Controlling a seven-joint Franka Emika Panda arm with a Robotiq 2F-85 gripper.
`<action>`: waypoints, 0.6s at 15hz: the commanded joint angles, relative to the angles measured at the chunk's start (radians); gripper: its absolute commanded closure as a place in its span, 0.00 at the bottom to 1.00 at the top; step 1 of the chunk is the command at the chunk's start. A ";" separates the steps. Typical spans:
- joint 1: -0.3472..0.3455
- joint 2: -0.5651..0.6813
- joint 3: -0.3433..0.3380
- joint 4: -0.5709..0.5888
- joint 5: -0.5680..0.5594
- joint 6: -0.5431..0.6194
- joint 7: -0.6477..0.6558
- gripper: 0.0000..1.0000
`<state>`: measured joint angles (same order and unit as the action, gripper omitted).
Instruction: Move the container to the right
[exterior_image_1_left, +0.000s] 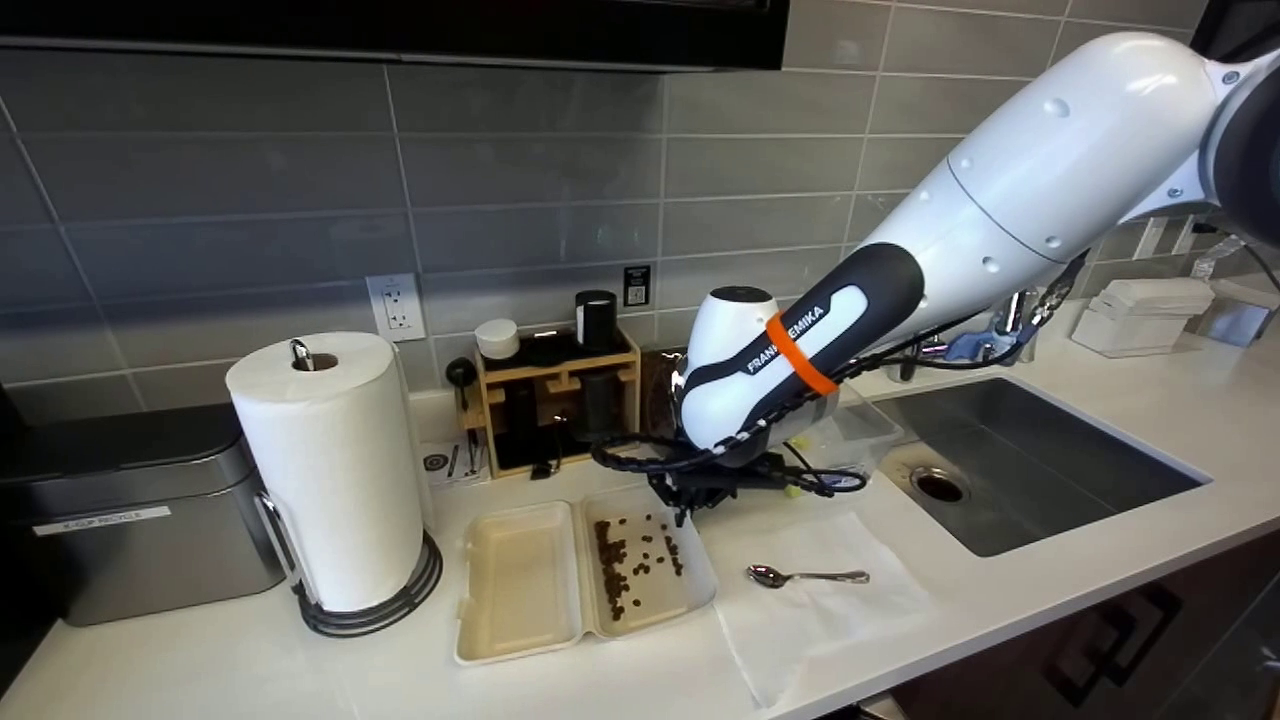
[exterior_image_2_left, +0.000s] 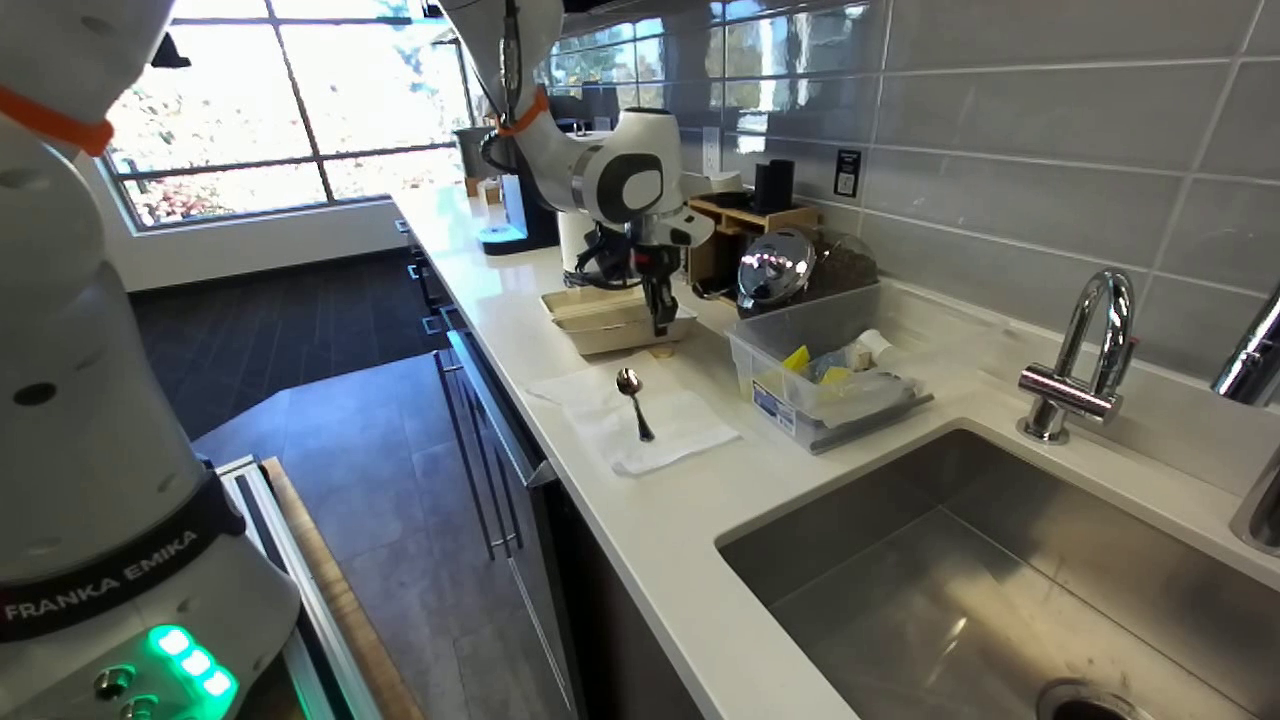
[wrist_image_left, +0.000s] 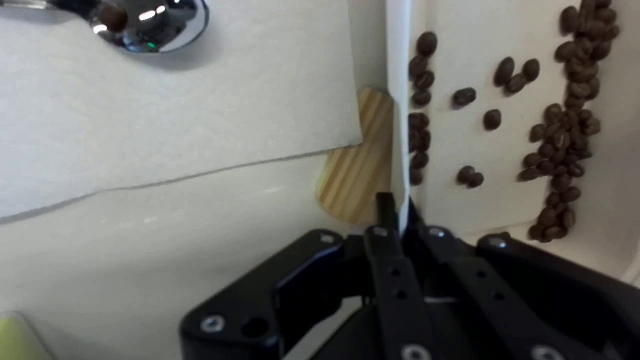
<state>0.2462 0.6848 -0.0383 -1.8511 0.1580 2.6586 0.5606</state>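
The container is an open two-part cream-white tray (exterior_image_1_left: 520, 580) on the counter, with dark brown beans scattered in its right half in an exterior view. It also shows in the exterior view (exterior_image_2_left: 610, 330) and in the wrist view (wrist_image_left: 510, 205). My gripper (wrist_image_left: 401, 215) has one finger on each side of the container's side rim and is closed on it. The fingertips are at the rim's back part, near the wall side, in both exterior views (exterior_image_1_left: 682, 512) (exterior_image_2_left: 660, 318). The far fingertip is partly hidden behind the rim in the wrist view.
A spoon (exterior_image_1_left: 770, 576) lies on a white paper sheet (exterior_image_1_left: 850, 620) beside the container. A striped wooden piece (wrist_image_left: 350, 185) touches the rim. A clear plastic tub (exterior_image_2_left: 770, 400) and a sink (exterior_image_2_left: 960, 560) stand beyond. A paper towel roll (exterior_image_1_left: 330, 480) stands on the container's other side.
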 joint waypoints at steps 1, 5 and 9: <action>0.001 -0.013 0.007 -0.044 0.052 0.048 0.062 0.99; 0.004 -0.028 -0.003 -0.069 0.066 0.079 0.126 0.99; 0.010 -0.050 -0.017 -0.104 0.057 0.095 0.176 0.99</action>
<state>0.2459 0.6677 -0.0414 -1.8975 0.2009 2.7197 0.6927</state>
